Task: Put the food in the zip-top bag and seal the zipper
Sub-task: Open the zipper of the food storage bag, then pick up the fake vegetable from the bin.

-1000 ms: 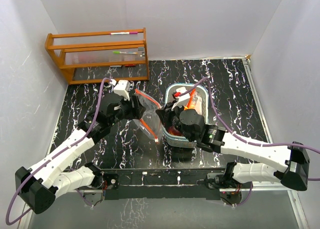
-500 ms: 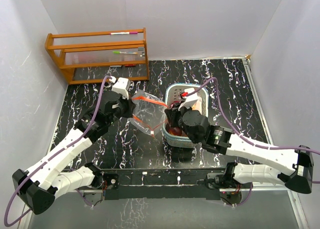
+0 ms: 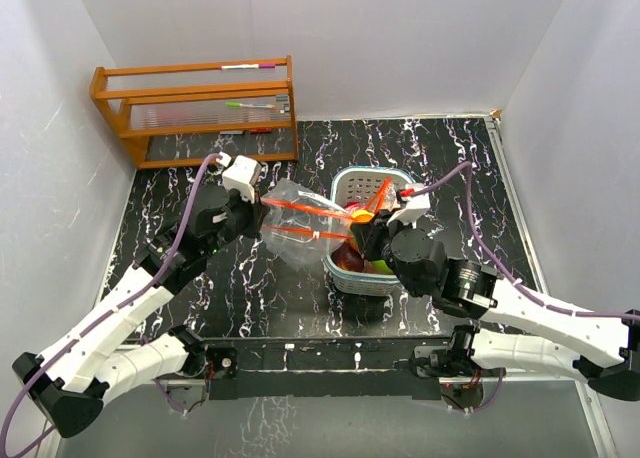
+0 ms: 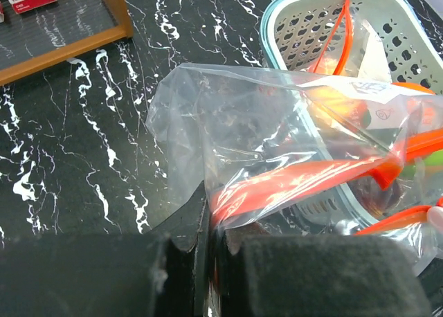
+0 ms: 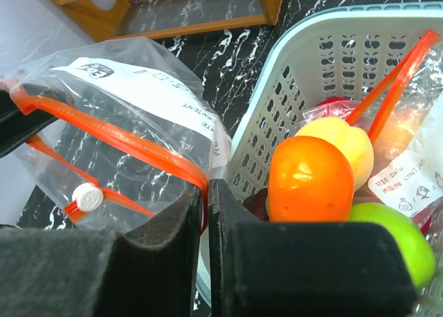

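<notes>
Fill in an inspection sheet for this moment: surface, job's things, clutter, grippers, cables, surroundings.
Surface: black, white-veined table.
Job's things: clear zip-top bag with orange zipper, stretched between both grippers and partly over the pale-blue basket; orange fruit, yellow fruit and green fruit in the basket.
Clutter: wooden rack, far left.
Grippers: left gripper shut on the bag's edge; right gripper shut on its zipper.
Cables: purple cable along each arm.
Surroundings: white walls.

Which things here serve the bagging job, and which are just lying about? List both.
Job: clear zip-top plastic bag with orange zipper; small round glossy fruits; pale-blue slatted plastic basket; left gripper; right gripper.
Lying about: brown wooden rack.
</notes>
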`<act>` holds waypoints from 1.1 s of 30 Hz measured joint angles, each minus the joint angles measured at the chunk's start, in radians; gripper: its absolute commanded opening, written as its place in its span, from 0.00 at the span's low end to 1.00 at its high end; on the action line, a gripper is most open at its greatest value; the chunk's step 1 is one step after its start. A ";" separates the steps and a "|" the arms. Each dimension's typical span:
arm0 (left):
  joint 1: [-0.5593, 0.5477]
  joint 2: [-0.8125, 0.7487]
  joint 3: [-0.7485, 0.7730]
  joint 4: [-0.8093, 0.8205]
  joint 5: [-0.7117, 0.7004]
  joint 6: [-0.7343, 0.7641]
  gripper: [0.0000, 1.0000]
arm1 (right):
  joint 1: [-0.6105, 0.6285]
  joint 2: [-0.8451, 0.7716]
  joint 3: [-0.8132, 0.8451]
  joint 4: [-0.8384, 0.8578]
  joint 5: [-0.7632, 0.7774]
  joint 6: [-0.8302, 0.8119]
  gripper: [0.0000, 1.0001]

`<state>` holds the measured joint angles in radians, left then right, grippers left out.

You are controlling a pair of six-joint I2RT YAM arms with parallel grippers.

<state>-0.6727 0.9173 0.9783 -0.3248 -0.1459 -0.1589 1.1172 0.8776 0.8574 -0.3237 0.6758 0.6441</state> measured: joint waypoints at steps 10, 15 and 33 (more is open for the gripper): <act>0.026 0.015 -0.010 0.048 -0.029 0.020 0.00 | -0.014 0.067 0.025 0.001 -0.104 -0.199 0.78; 0.026 0.066 -0.010 0.026 -0.114 0.032 0.00 | -0.014 0.079 0.064 -0.031 -0.090 -0.198 0.86; 0.028 0.122 -0.026 0.005 -0.148 0.031 0.00 | -0.039 0.102 0.080 -0.286 0.042 0.006 0.98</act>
<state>-0.6449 1.0389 0.9524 -0.3202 -0.2939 -0.1284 1.0779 0.9794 0.9375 -0.6102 0.7174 0.6502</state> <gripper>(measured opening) 0.008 0.984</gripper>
